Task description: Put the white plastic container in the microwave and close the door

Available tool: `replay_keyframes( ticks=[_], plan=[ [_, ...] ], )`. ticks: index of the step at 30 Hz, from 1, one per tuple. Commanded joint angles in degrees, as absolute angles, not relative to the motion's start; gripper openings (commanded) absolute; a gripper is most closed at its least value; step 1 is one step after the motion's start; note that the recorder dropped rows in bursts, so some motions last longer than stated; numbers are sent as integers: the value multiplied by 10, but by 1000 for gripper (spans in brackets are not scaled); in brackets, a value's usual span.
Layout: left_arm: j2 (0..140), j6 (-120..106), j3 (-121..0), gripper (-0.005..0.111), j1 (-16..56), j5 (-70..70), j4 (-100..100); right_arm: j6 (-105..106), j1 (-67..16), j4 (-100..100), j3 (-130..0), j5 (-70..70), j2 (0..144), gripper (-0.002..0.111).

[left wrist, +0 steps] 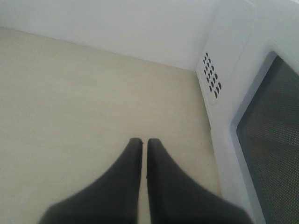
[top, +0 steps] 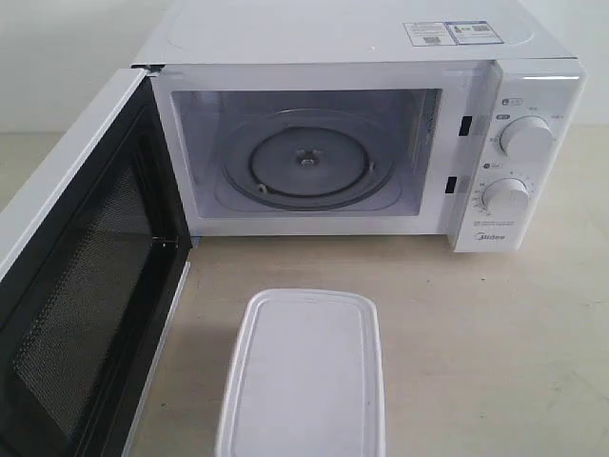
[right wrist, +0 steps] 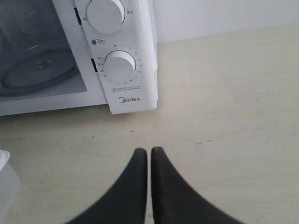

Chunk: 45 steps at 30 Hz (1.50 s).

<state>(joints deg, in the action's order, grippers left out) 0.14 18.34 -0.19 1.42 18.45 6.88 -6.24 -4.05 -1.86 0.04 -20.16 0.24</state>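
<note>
White plastic container [top: 303,376], lidded, lies on the desk [top: 476,333] before the microwave [top: 362,143]. Its door [top: 86,286] stands wide open, with only the glass turntable [top: 306,164] inside. Left end effector [left wrist: 144,140] and right end effector [right wrist: 149,150] hover, pinched together, empty.

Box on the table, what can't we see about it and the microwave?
- Box: near end cut off by the exterior view's bottom edge; it's shut, so its inside is hidden.
- Door: handle out of frame in every view.
- Knob numbers: too small, exterior view.
</note>
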Motion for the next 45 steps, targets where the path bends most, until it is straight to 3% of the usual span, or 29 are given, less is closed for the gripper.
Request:
replay_keyframes(
  ticks=[1, 8, 21, 24, 27, 30, 36, 45],
  plan=[
    [0, 181, 0, 4, 13, 181, 67, -59, -40, -18, 0, -176, 0, 0],
    [0, 181, 0, 4, 13, 181, 67, -59, -40, -18, 0, 39, 0, 0],
    [0, 181, 0, 4, 13, 181, 67, -52, -40, -18, 0, 281, 0, 0],
    [0, 181, 0, 4, 13, 181, 67, 0, -40, -39, -55, 216, 6, 0],
    [0, 181, 0, 4, 13, 181, 67, 50, -40, -45, -221, -66, 134, 0],
    [0, 181, 0, 4, 13, 181, 67, 50, -40, -40, -307, -238, 272, 0],
    [0, 181, 0, 4, 13, 181, 67, 50, -40, -54, -335, -182, 448, 0],
    [0, 181, 0, 4, 13, 181, 67, 55, -40, -75, -326, -134, 493, 0]
  ],
)
